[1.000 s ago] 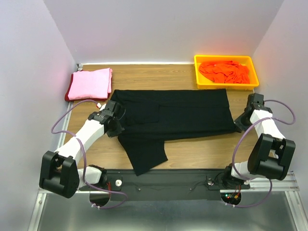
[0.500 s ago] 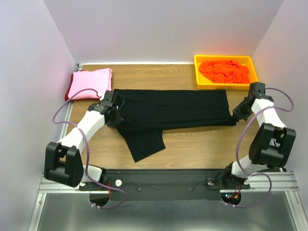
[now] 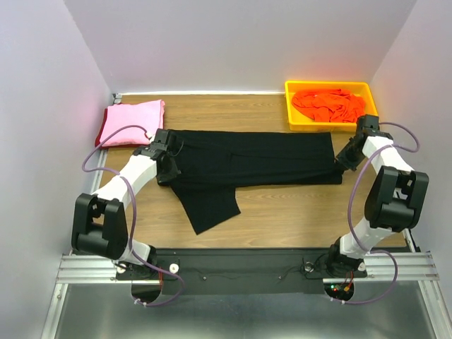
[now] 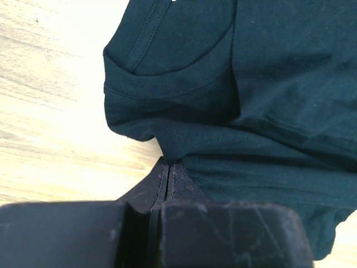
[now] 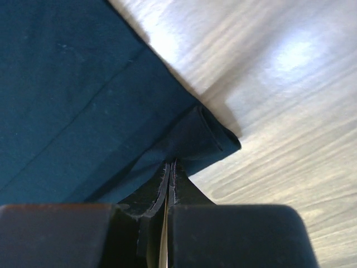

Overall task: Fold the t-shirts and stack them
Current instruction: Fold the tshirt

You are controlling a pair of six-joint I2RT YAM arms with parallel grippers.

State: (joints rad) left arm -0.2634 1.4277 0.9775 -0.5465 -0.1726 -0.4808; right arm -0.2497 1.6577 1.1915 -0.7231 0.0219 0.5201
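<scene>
black t-shirt (image 3: 254, 159) — soft knit, long folded band | table (image 3: 296, 212) — wood grain

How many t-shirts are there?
4: black cloth t-shirt spread mid-table; folded pink t-shirt far left, atop a dark red one; bright orange one crumpled in yellow plastic tray, possibly hiding more.

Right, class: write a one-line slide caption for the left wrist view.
Left gripper shut on a bunched edge of the black t-shirt, wooden table beneath.
</scene>
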